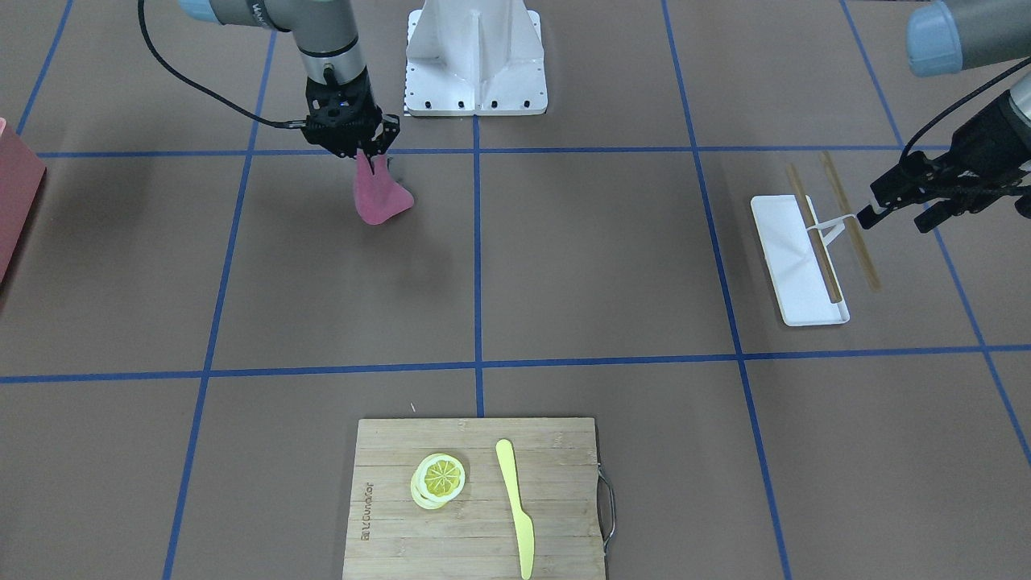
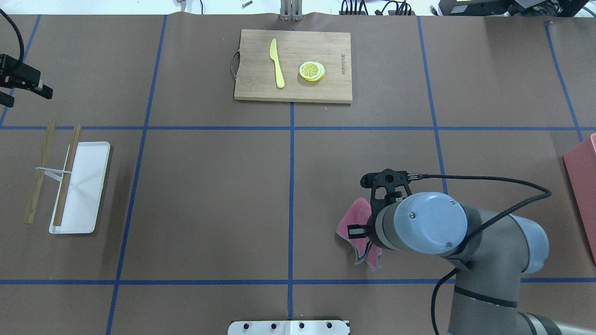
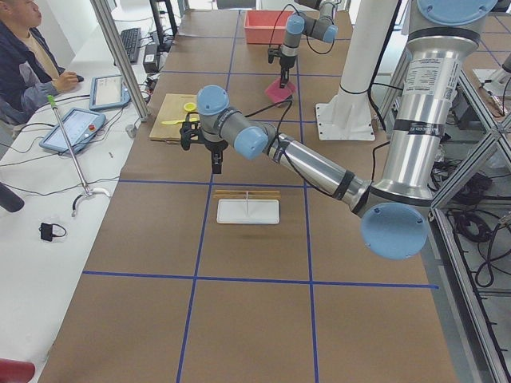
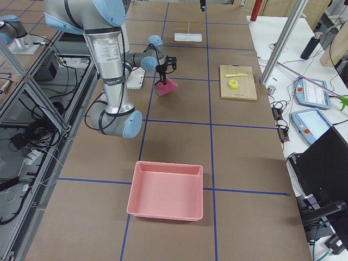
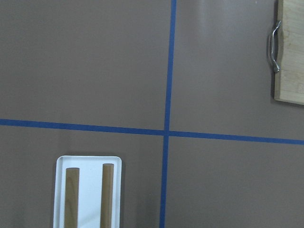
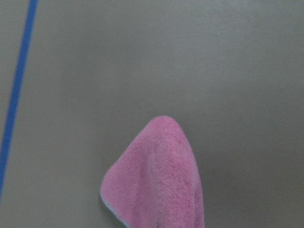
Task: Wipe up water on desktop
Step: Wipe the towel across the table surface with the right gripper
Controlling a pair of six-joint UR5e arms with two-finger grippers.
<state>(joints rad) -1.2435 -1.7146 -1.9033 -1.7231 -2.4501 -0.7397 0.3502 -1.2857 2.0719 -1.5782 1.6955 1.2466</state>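
The desktop [image 1: 604, 258], brown and marked into rectangles by blue tape, fills every view and carries all the rest. The pink bin [image 4: 166, 190] stands on it at the robot's right end, well apart from the other things. The board [image 1: 475, 499] lies at the far edge from the robot, near the middle line, its metal handle toward the left arm's side. The white tray [image 1: 785, 242] lies flat on the left arm's side.

The right gripper [image 1: 370, 157] points down over the rectangle just in front of the robot's base and is clenched on the top of the pink cloth [image 1: 378, 197], which hangs limp below it. Whether the cloth's lowest fold touches the desktop cannot be told.

The left gripper [image 1: 894, 221] hovers near the tray, its jaws apart and holding nothing.

Two wooden sticks [image 1: 817, 242], joined by a white band, are held up side by side above the tray. A yellow knife [image 1: 515, 503] and lemon slices [image 1: 440, 479] lie on the board, near each other but apart.
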